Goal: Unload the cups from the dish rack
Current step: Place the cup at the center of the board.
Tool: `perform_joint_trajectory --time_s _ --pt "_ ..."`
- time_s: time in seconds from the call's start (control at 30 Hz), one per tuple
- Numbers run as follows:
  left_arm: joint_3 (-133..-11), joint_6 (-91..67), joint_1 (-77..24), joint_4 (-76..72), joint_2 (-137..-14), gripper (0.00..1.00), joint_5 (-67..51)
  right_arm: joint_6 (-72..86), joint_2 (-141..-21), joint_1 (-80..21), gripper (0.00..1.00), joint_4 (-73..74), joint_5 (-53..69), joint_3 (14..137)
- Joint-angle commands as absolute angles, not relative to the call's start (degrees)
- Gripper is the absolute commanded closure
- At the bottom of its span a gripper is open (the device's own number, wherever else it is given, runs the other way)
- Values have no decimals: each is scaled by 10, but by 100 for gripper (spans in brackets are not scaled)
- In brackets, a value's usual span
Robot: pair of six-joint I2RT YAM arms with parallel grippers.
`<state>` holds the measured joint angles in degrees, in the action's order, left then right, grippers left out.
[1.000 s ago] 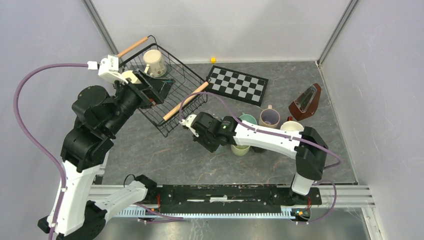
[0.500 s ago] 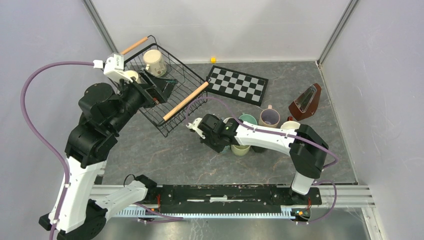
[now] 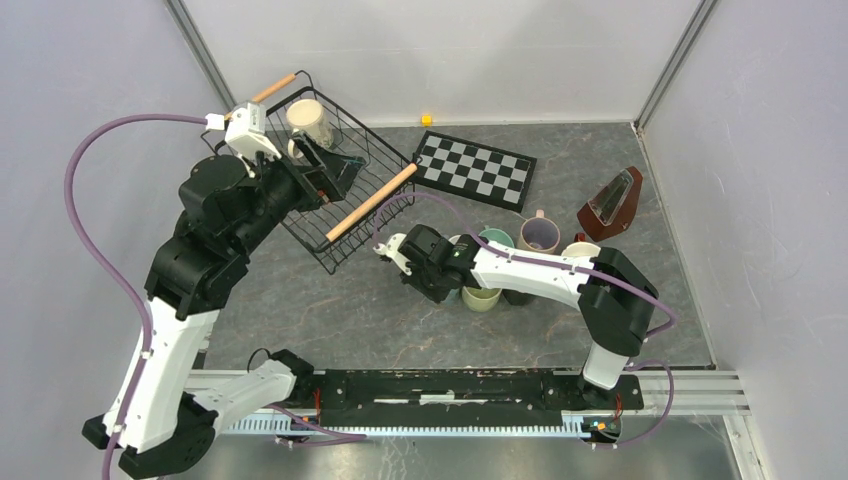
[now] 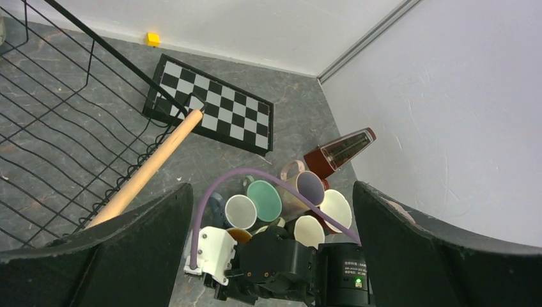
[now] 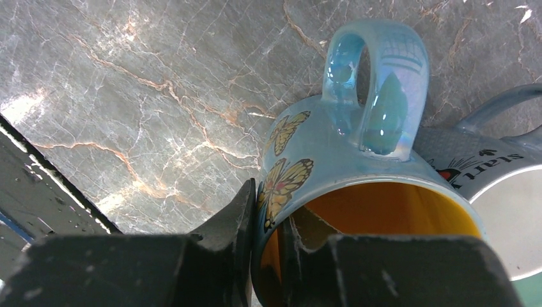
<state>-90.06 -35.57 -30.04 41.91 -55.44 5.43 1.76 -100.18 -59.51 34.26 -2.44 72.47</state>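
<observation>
The grey marbled table (image 3: 330, 310) carried a black wire dish rack (image 3: 372, 202) at its far left. A checkered board (image 3: 475, 170) lay flat near it, with a small yellow cube (image 3: 426, 120) by the back wall. A brown metronome (image 3: 610, 203) stood at the right, and a cluster of cups (image 3: 540, 236) stood nearer the front.

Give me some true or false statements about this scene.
The right fingers pinch the rim of the blue butterfly-print ceramic mug with the yellow inside. True.
The black wire dish rack is empty. False: a cream ceramic mug sits in it.
The left fingers hold a mug. False: they are open and empty, over the rack.
The brown wedge-shaped metronome stands right of the flat checkered board in the top view. True.
</observation>
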Motion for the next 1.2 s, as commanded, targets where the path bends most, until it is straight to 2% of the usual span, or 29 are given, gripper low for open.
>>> perform_joint_trajectory --time_s 0.0,0.1,0.17,0.6,0.73,0.97,1.0,1.17 --pt "-896 -351 -302 407 -556 0 44 9 -979 -593 74 308 -39 725" --pt "-898 -351 -302 408 -558 0 44 12 -968 -593 61 313 -41 728" --pt "-901 -352 -302 407 -561 0 41 15 -961 -593 57 319 -42 735" --pt "-915 -363 -302 408 -572 0 27 42 -883 -593 45 357 -40 783" --pt "-920 -365 -302 408 -573 0 26 53 -843 -593 38 356 -46 785" --pt "-921 -368 -302 415 -571 0 33 79 -765 -589 4 340 -77 774" --pt "-920 -368 -302 416 -570 0 36 82 -752 -588 2 339 -80 771" --pt "-919 -367 -302 428 -570 0 49 94 -694 -588 2 322 -101 753"
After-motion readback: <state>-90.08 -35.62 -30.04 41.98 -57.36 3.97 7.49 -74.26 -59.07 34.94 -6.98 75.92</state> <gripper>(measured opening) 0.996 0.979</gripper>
